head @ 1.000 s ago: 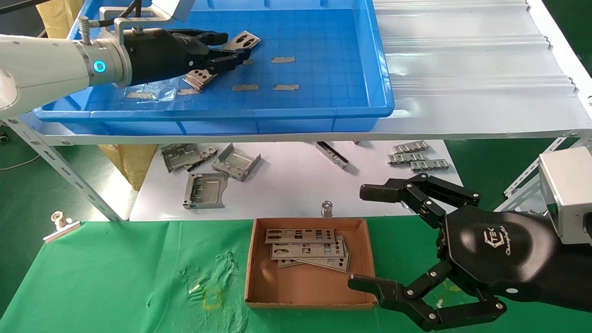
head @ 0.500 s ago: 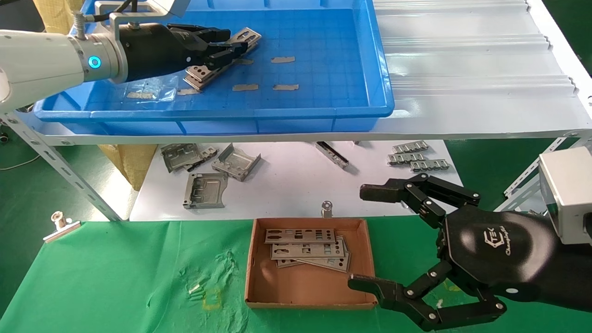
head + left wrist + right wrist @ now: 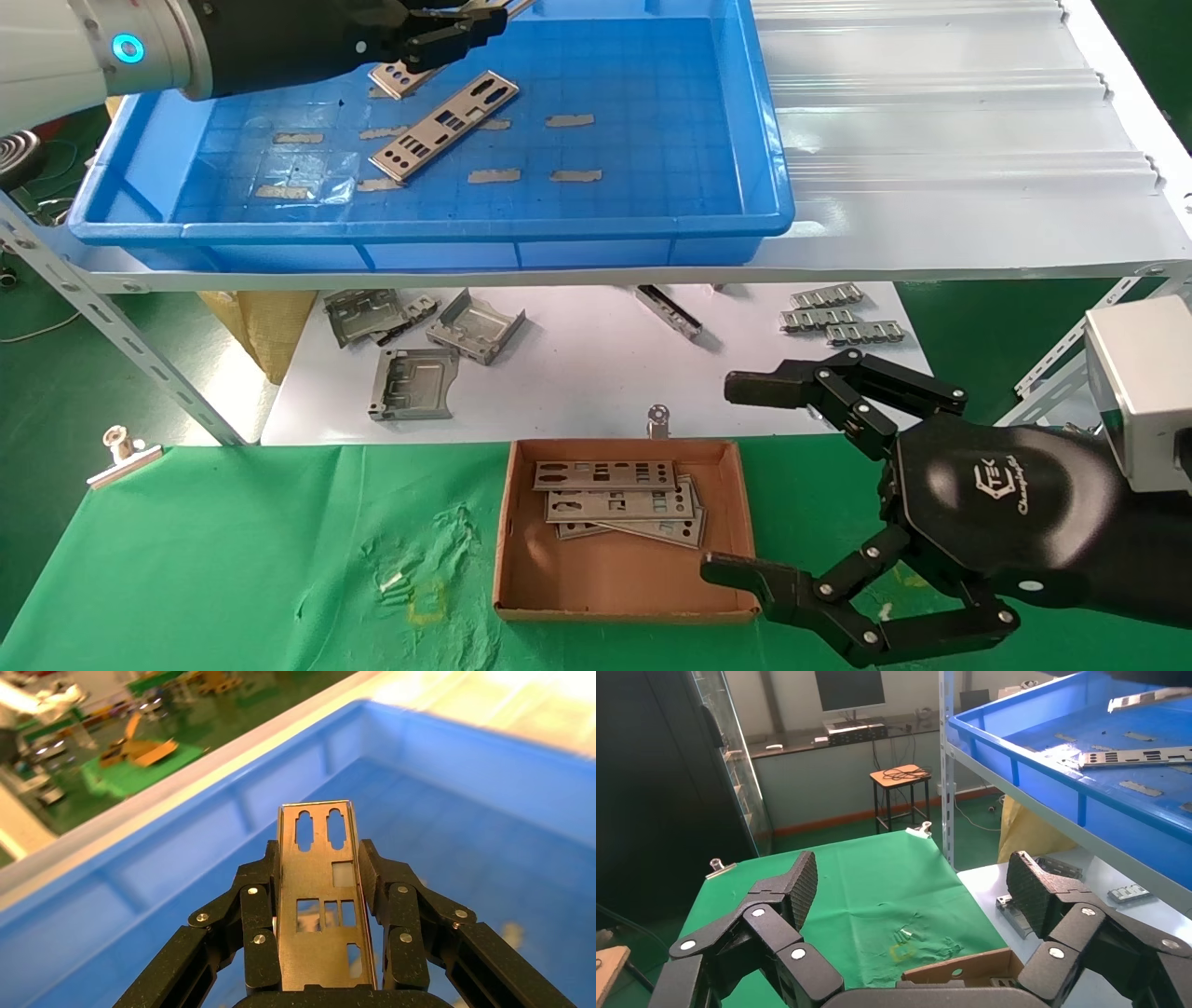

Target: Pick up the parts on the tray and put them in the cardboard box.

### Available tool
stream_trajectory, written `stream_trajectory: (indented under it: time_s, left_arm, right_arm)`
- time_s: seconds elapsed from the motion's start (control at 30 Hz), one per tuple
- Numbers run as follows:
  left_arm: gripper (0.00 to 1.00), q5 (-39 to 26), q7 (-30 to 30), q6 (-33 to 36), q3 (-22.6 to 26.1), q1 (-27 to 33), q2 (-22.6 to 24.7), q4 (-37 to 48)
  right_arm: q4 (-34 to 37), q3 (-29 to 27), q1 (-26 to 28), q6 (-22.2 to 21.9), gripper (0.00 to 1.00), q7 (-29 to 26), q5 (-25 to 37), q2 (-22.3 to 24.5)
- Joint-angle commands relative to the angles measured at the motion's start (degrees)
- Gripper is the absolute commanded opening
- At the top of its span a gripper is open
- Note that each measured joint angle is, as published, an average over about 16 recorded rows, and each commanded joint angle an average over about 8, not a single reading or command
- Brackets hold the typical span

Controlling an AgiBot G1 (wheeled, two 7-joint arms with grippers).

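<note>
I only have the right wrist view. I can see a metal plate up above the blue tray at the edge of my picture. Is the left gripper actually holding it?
Observer: Yes. The left gripper is shut on the thin silver-grey punched metal plate, with its fingers pinching the two long edges.
Operator: How full is the cardboard box?
Observer: The head view shows at least three overlapping plates lying at the far end of the shallow brown cardboard box. Its near half is bare.
Operator: And where is my gripper relative to it?
Observer: The right gripper hangs open at the box's right wall.
</note>
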State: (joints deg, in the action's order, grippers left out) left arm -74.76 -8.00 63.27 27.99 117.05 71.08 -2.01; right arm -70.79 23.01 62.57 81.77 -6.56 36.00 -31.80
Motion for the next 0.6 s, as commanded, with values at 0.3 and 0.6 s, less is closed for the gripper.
stream_trajectory:
  time_s: [0.3, 0.6]
  left_arm:
    - [0.00, 0.46, -3.44, 19.83, 0.05, -0.87, -3.00, -2.07]
    - [0.00, 1.04, -8.28, 28.74, 3.34, -8.59, -4.32, -10.54]
  right_arm:
    - [0.00, 0.00, 0.00, 0.00, 1.00, 0.00, 0.00, 0.00]
    - [0.00, 0.00, 0.00, 0.00, 1.00, 0.00, 0.00, 0.00]
